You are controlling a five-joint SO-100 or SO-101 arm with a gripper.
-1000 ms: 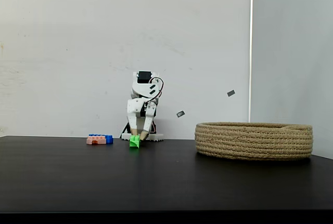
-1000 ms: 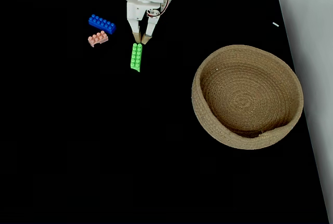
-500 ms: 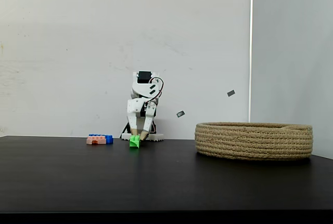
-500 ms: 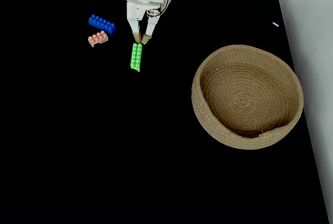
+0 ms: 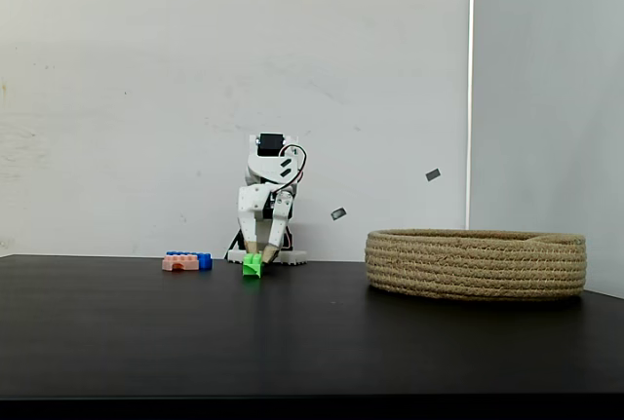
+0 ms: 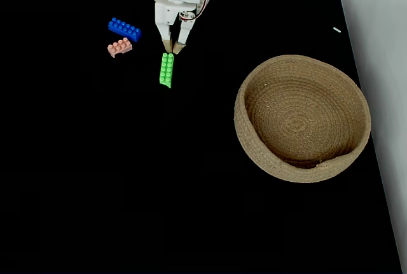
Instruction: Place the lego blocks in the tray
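three lego blocks [image 6: 166, 69], one tray [image 6: 302, 118], seemingly empty

Light was even and soft in both fixed views, casting faint shadows. The white wall [image 5: 146, 98] was brightly lit, the black table [image 6: 95, 191] swallowed detail and showed only a dull sheen on its near part. Focus was sharp; edges looked undistorted.

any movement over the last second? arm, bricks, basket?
Nothing visibly changed. The gripper hangs at the far end of the green brick, fingertips down at the table and slightly apart, with no clear grip on it. The blue brick and pink brick lie where they were, and the basket is in the same spot with no bricks inside.
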